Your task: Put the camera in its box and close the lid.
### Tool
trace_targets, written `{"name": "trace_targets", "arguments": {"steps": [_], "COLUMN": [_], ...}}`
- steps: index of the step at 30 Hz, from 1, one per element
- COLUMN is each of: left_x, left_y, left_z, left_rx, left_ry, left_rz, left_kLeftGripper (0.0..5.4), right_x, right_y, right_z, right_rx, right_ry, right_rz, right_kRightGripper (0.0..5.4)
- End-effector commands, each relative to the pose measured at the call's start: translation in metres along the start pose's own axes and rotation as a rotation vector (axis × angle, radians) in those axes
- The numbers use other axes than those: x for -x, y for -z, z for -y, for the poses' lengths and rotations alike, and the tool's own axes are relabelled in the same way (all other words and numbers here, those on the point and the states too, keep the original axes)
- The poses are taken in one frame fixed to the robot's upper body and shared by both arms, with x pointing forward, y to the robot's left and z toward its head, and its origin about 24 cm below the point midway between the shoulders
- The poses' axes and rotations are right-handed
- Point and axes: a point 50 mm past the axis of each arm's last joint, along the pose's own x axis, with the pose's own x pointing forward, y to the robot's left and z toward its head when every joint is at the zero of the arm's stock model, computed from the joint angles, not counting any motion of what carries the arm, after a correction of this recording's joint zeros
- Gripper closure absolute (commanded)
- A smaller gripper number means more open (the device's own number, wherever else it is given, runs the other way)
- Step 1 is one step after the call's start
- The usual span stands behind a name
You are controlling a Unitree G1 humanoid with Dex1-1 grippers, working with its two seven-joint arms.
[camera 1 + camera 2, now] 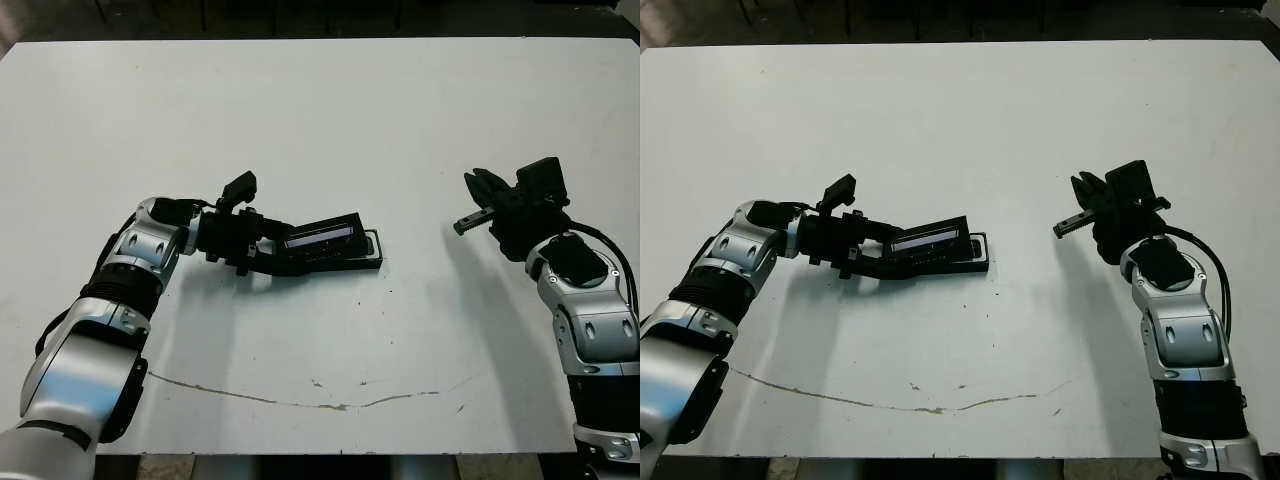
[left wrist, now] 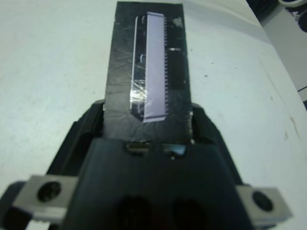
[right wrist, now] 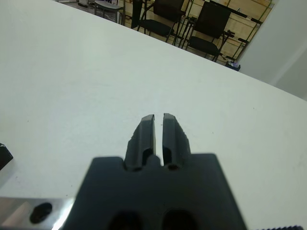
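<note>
Left pincer [image 1: 268, 250] pinches the lid [image 1: 322, 238] by its near end, one black finger on each long edge as the left wrist view shows, pale grey stripe facing up. Lid is tilted, far end raised, held over the box [image 1: 345, 262], which sits flat on the white worktop [image 1: 330, 120] near the middle. Only the box's black outer rim and a thin bit of white lining at its right end show; the lid and pincer cover the rest. Cannot tell whether the lid's low edge touches the box rim. Camera not visible in any view; cannot tell if it lies inside the box under the lid. Left arm reaches in from the left, forearm low over the worktop. Right pincer [image 1: 478, 200] is well apart to the right of the box, off the worktop surface, holding nothing, pointing toward the far left; right wrist view shows its two fingers [image 3: 145, 134] nearly pressed together with just a thin slit between the tips. Thin dark crack-like line [image 1: 300, 400] runs across the near part of the worktop. Chairs [image 3: 211, 24] stand beyond the far edge in the right wrist view.
</note>
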Motion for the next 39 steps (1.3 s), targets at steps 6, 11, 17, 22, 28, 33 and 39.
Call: {"name": "trace_targets", "arguments": {"steps": [6,11,17,22,28,33,39], "left_x": [-0.037,-0.050,-0.063,-0.071,-0.080,-0.077,-0.064], "left_y": [0.018,0.015,0.014,0.013,0.011,0.012,0.018], "left_z": [0.020,0.026,0.027,0.024,0.017,0.013,0.013], "left_rx": [-0.016,-0.044,-0.092,-0.129,-0.133,-0.128,-0.147], "left_ry": [0.083,0.084,0.083,0.070,0.066,0.102,0.121], "left_rz": [-0.176,-0.220,-0.288,-0.332,-0.404,-0.458,-0.480], "left_kLeftGripper": [2.61,2.61,2.61,2.61,2.61,2.61,2.61], "right_x": [0.005,0.004,0.004,0.004,0.005,0.008,0.008], "right_y": [0.006,0.005,0.004,0.002,0.002,-0.002,-0.003], "right_z": [0.002,0.002,0.004,0.006,0.006,0.005,0.002], "right_rx": [0.009,0.017,0.029,0.012,0.008,0.023,0.016], "right_ry": [-0.002,-0.001,-0.004,-0.001,-0.006,-0.009,-0.017], "right_rz": [-0.048,-0.050,-0.042,-0.042,-0.032,-0.027,-0.023], "right_kRightGripper": [5.40,5.40,5.40,5.40,5.40,5.40,5.40]}}
